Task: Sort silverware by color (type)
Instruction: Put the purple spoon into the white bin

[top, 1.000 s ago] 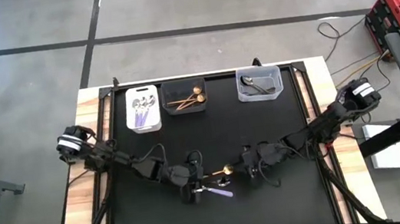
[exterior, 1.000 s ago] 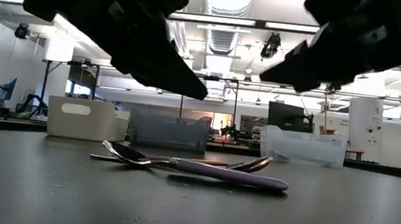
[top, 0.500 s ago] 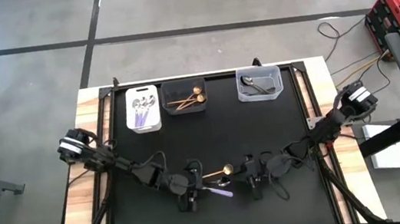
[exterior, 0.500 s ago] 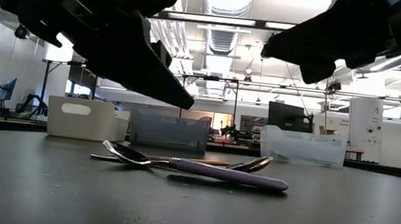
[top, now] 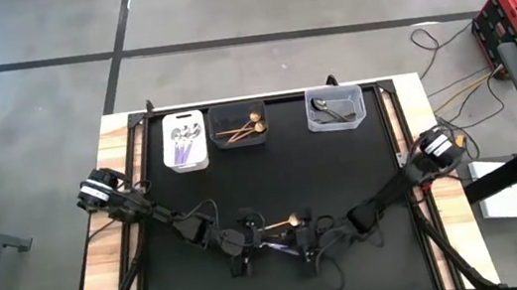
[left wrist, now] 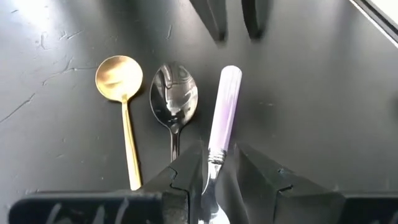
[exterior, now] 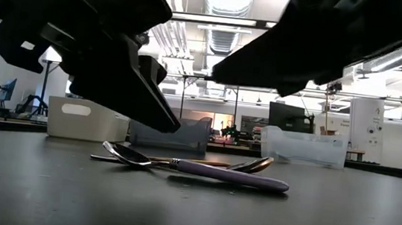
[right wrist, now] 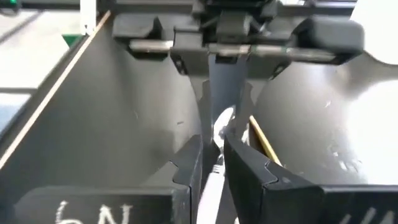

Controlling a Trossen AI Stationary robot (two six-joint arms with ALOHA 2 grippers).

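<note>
Three pieces left near front edge of bench (top: 363, 181), middle: lilac-handled spoon (left wrist: 221, 109), gold spoon (left wrist: 118, 78), silver spoon (left wrist: 174, 99) lying close, side by side.

Left gripper (left wrist: 214, 171) low over lilac handle, jaws narrowly parted, straddling handle, not yet clamped.

Right gripper (right wrist: 212, 163) opposite, jaws narrowly parted, near same handle's far end; contact unclear.

Advice: close one pair only, mid-handle; lift straight up to avoid dragging neighbours; carry to white bin (top: 185, 141), back edge, left.
</note>
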